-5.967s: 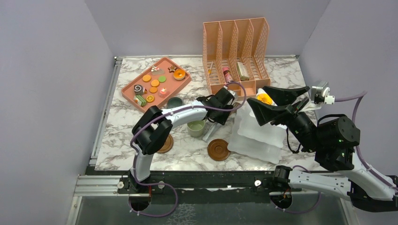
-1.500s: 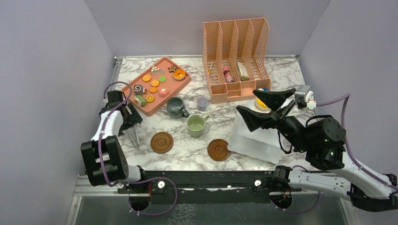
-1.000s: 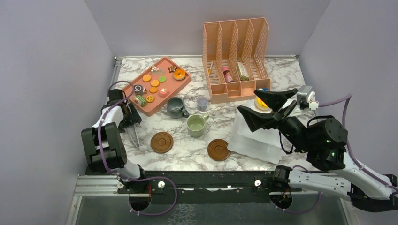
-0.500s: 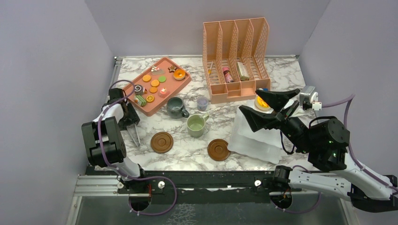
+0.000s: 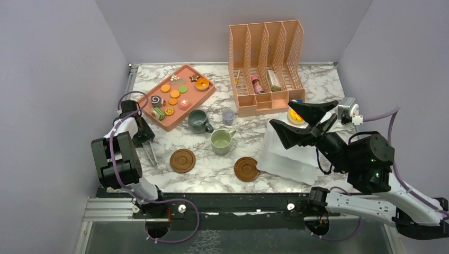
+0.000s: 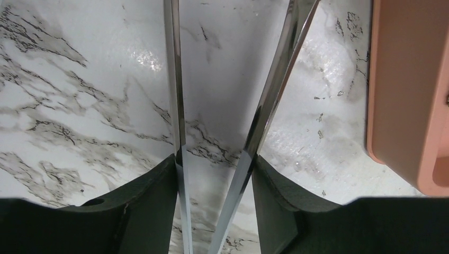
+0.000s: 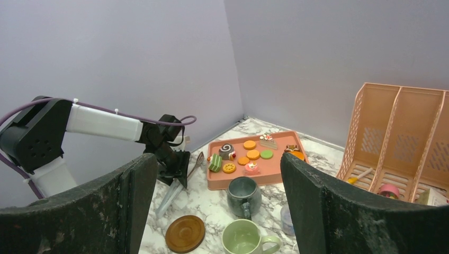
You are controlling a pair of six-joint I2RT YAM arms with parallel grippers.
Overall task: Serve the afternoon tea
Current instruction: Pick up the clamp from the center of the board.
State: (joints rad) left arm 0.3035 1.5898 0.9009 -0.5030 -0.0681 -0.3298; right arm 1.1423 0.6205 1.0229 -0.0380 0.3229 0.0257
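Treats (image 5: pixel 174 93) (cookies, donut, cakes) all lie on tray (image 5: pixel 197 96) at left rear. None set out elsewhere.

Just near of the tray's left corner: left fingers (image 6: pixel 143 211) clamped on tongs (image 6: pixel 174 106), one finger against each blade, blades spread. Tongs lie about level just over bare tabletop (image 5: pixel 212 174), with the tray edge at right of the wrist view. Tips out of that view; cannot tell if they touch.

Left coaster (image 5: pixel 182 160): near edge, bare.

Grey mug (image 5: pixel 198 121): upright, just near of the tray's right end, on tabletop, apart from both coasters.

Green mug (image 5: pixel 221 142): upright, centre, between the two coasters but on neither.

Lilac cup (image 5: pixel 228 116): behind green mug; not part of the service.

Right coaster (image 5: pixel 246 169): near edge, bare.

Rack (image 5: pixel 265 63): rear centre-right, odds and ends in the slots.

Clear box (image 5: pixel 288 156): right of right coaster, flat on tabletop.

Right fingers (image 5: pixel 294 132): spread wide, holding nothing, raised above the clear box and aimed left across the scene.

Reading of progress: hardly begun. Tongs are in hand, which looks like the only step done. Left to do: a mug onto each coaster, treats lifted off the tray with the tongs.
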